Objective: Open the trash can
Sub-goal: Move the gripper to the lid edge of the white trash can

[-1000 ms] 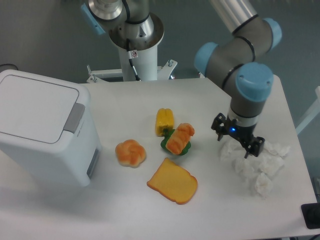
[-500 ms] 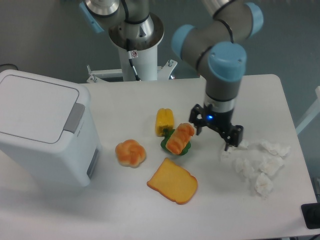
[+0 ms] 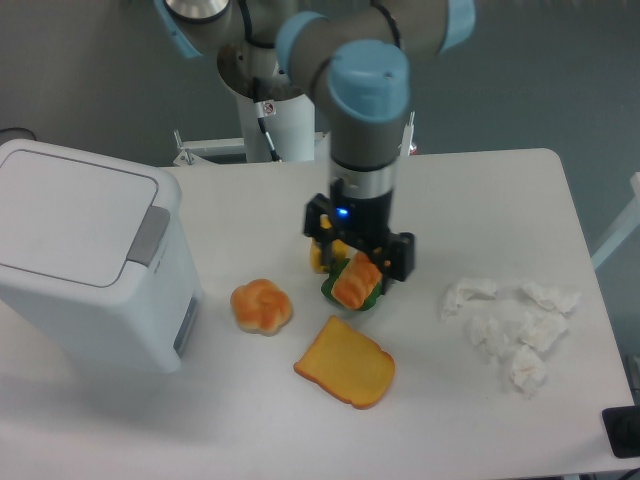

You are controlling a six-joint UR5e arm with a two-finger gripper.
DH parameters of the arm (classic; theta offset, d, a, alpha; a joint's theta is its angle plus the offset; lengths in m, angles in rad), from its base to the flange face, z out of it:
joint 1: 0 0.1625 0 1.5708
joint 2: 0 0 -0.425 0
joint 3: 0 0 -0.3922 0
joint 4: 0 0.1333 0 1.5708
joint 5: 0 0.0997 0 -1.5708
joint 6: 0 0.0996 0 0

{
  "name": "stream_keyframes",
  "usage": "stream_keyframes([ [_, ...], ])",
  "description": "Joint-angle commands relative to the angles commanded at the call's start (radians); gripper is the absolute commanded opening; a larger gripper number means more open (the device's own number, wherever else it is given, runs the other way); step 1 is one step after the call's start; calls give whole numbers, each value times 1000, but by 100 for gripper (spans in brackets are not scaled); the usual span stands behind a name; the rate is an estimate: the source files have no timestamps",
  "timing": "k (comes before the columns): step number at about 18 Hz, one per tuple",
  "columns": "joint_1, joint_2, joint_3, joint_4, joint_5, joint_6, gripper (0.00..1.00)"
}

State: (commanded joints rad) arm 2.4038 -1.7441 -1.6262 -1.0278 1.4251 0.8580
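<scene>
At the far left of the table [image 3: 480, 190] stands the trash can [image 3: 85, 265], a big white plastic box with rounded corners, much larger than anything else here. Its flat lid [image 3: 70, 215] is down and closed, and a grey latch [image 3: 150, 236] sits at the lid's right edge; lower on the right wall there is a grey panel [image 3: 187, 328]. To the right of it, apart from it, lies a round orange bun [image 3: 261, 305], and then a flat orange slice of toast [image 3: 346, 363] nearer to the front edge. In the middle I see a yellow pepper [image 3: 322, 250], partly hidden behind my pincer, and a croissant [image 3: 356, 281] that rests on something green [image 3: 350, 297] (I cannot tell what the green thing is). My pincer [image 3: 360, 252] hangs directly over this group with its two fingers spread apart and nothing between them. At the right side lies a pile of crumpled white paper [image 3: 508, 325]. Compared with one second ago, my arm has travelled to the left: then the pincer was over the paper pile, half a second ago it was between the paper and the croissant, and now it is above the croissant and pepper, still well apart from the trash can. The food, the paper and the closed lid have not moved.
</scene>
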Motion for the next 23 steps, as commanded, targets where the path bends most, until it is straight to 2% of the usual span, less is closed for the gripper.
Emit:
stream_keyframes([
  [1,-18,-2,26,-11,-11,-66,100],
  [5,-55,0,49,-14,-90,-204,100],
  [8,-63,-3,113,-83,-182,-310,100],
  [10,-66,-3,134,-121,-224,-358,100],
  [14,-69,6,129,-127,-279,-428,100],
  [23,-83,34,101,-127,-305,-496,100],
])
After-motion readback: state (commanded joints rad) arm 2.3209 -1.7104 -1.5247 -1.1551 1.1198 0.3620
